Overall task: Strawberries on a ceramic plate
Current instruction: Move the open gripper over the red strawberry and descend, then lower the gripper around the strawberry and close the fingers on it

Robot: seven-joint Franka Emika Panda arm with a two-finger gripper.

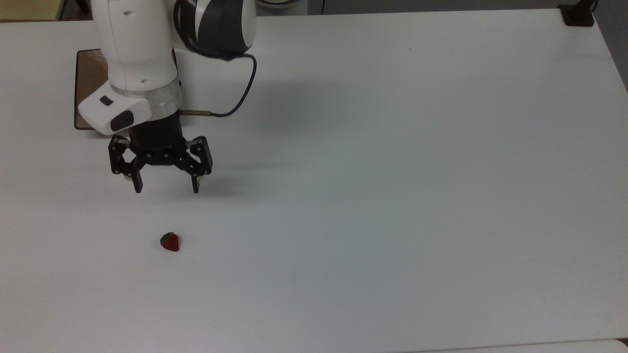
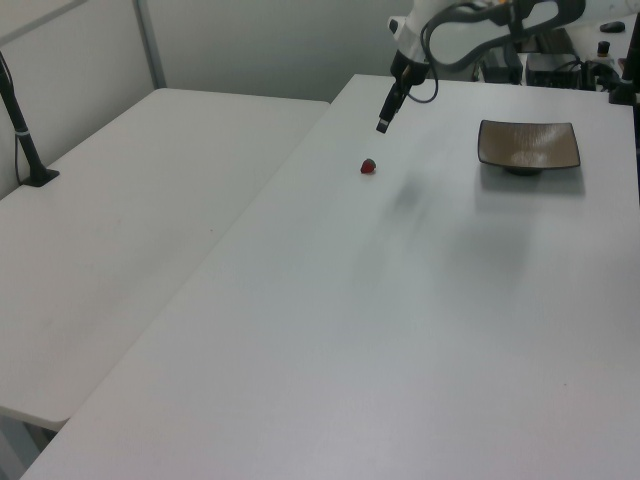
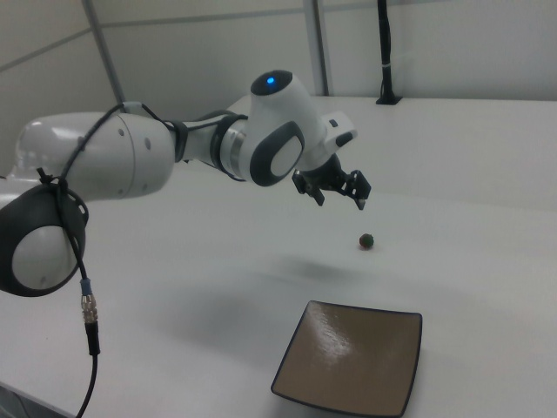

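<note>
Overhead, the arm hides most of the ceramic plate (image 1: 88,83); gripper (image 1: 166,187) spread wide above the strawberry (image 1: 170,242)

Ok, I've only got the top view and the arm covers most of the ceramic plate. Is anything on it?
Observer: No. The right view shows the whole square ceramic plate, and its tan surface is bare.
Operator: And is the gripper down at the table?
Observer: No. In the left view the gripper hangs in the air, higher than the strawberry and not touching it.
Operator: Is the strawberry anywhere near the plate?
Observer: No. In the right view it lies on the table beyond the plate's far edge, with bare table between them.
</note>
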